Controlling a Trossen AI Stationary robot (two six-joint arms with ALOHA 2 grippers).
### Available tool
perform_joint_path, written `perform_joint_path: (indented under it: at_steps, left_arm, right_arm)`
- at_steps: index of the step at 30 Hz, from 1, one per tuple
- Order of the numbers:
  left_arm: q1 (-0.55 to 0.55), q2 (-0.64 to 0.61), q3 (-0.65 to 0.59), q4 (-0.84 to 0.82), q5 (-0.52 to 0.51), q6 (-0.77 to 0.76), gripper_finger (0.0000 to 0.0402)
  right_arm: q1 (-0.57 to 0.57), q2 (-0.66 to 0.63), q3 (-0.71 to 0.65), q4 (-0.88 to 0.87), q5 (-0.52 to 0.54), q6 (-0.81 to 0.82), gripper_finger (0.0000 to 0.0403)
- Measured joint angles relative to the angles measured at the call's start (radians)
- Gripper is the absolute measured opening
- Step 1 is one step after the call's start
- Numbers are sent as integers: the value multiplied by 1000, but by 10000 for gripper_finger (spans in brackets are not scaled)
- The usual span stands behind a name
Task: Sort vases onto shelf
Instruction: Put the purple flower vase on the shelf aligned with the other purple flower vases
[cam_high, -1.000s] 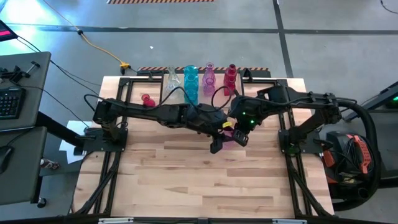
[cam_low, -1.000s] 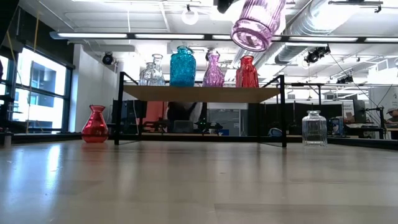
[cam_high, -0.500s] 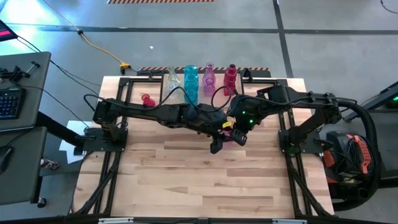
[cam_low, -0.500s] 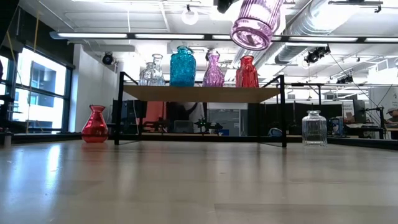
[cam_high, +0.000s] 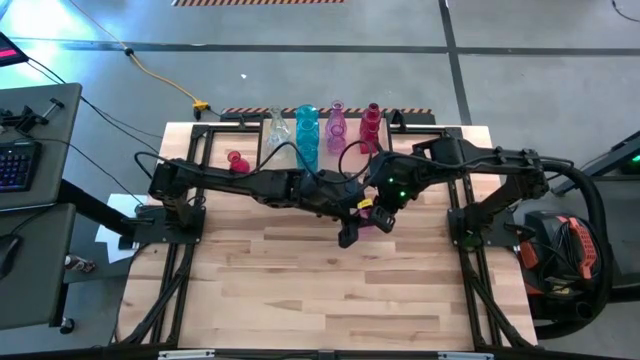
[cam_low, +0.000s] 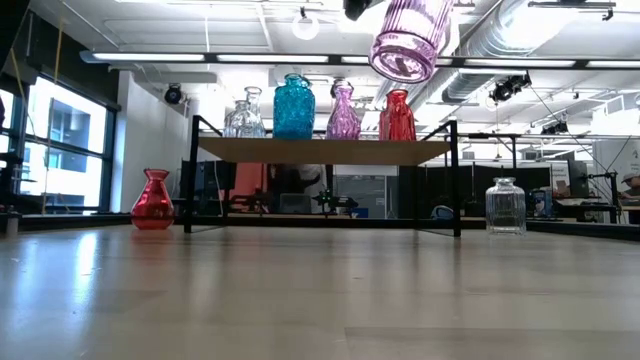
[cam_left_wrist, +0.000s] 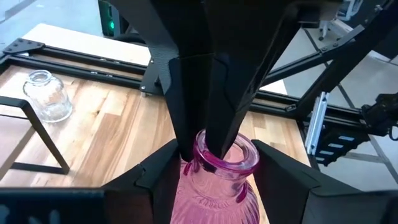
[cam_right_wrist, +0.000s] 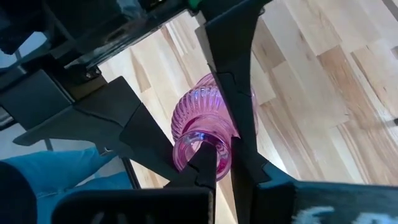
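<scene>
**Pink vase held between both grippers in front of the shelf**

A ribbed pink vase (cam_low: 405, 40) hangs tilted in the air in front of the shelf (cam_low: 320, 150), higher than the shelf's top and nearer the end where the red vase stands. The right gripper (cam_right_wrist: 217, 165) is clamped tight on the vase's rim, one finger inside the neck and one outside. The left gripper (cam_left_wrist: 217, 152) straddles the neck just under the rim with its fingers part open, and they appear to lie against the glass on both sides.

This looks like a hand-over in mid-air, with the vase passing from one arm to the other before placement. Next, one grip must let go cleanly while the other holds firm. The vase then has to be brought upright and carried to a free spot on the shelf top without knocking the row there.

Count:
- On the shelf, four vases: one clear (cam_low: 245, 118), one teal (cam_low: 293, 107), one pink-purple (cam_low: 343, 113), one red (cam_low: 397, 116).
- On the table (cam_low: 320, 290) beside the shelf, two: a squat red vase (cam_low: 152, 200) off the clear-vase end and a clear jar (cam_low: 505, 206) off the red-vase end.
- In the air, one.
</scene>
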Motion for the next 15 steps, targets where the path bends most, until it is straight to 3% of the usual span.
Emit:
perform_joint_path:
  at_steps: [7, 15]
  left_arm:
    - [-1, 0, -1, -6, -9, 30, 135]
    - [-11, 0, -1, -6, -50, 67, 134]
  right_arm:
    - [0, 0, 0, -3, -1, 4, 2]
    - [-1, 0, 0, 0, -6, 4, 2]
